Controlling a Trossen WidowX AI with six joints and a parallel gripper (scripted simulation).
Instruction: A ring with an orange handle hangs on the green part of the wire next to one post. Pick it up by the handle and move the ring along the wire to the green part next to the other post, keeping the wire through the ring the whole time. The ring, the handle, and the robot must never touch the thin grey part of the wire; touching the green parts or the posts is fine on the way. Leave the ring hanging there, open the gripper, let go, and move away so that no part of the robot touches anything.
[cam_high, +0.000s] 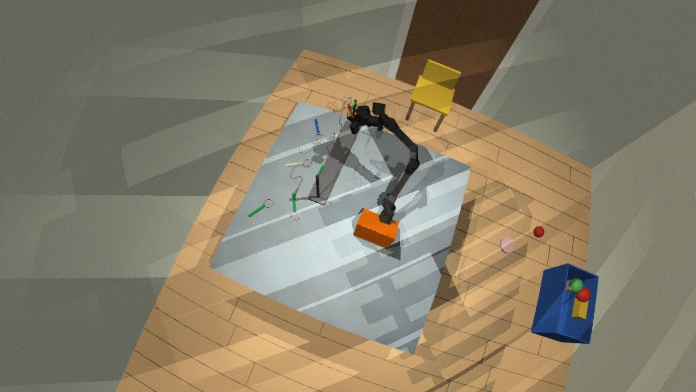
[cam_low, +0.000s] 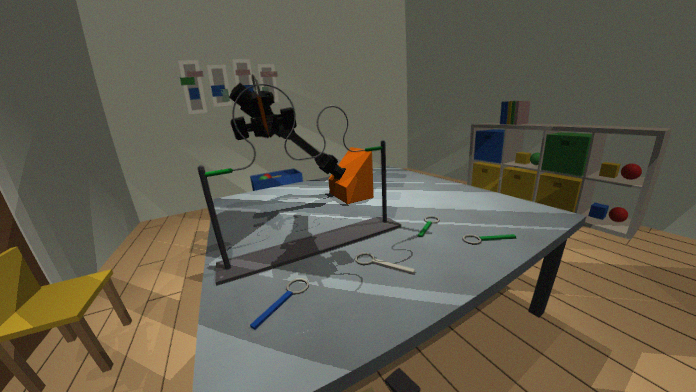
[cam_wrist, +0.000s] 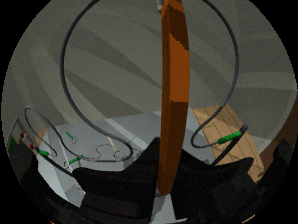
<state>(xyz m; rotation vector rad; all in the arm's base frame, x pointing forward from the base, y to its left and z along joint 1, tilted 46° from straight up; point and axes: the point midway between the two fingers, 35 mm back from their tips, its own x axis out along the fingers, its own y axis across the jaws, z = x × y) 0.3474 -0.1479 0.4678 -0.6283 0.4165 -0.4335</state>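
Note:
My gripper (cam_high: 353, 120) (cam_low: 265, 128) (cam_wrist: 160, 141) is shut on the orange handle (cam_high: 350, 112) (cam_low: 262, 111) (cam_wrist: 176, 90). The handle stands nearly upright from the fingers, level with the wire's large loop. The ring shows only as a small grey part (cam_wrist: 160, 5) at the top edge of the wrist view and edge-on in the exterior view (cam_low: 255, 81), near the loop's top; contact with the wire cannot be told. The grey wire (cam_low: 295, 115) (cam_wrist: 62, 65) runs between the near green part (cam_low: 219, 172) (cam_wrist: 230, 137) and the far green part (cam_low: 373, 148) (cam_high: 320, 171).
The near post (cam_low: 215, 220) and far post (cam_low: 384, 185) (cam_high: 317, 186) stand on a dark base (cam_low: 310, 251). The arm is mounted on an orange block (cam_high: 375, 231) (cam_low: 360, 180). Blue (cam_low: 271, 310), cream (cam_low: 397, 266) and green-handled (cam_low: 499, 237) rings lie on the table.

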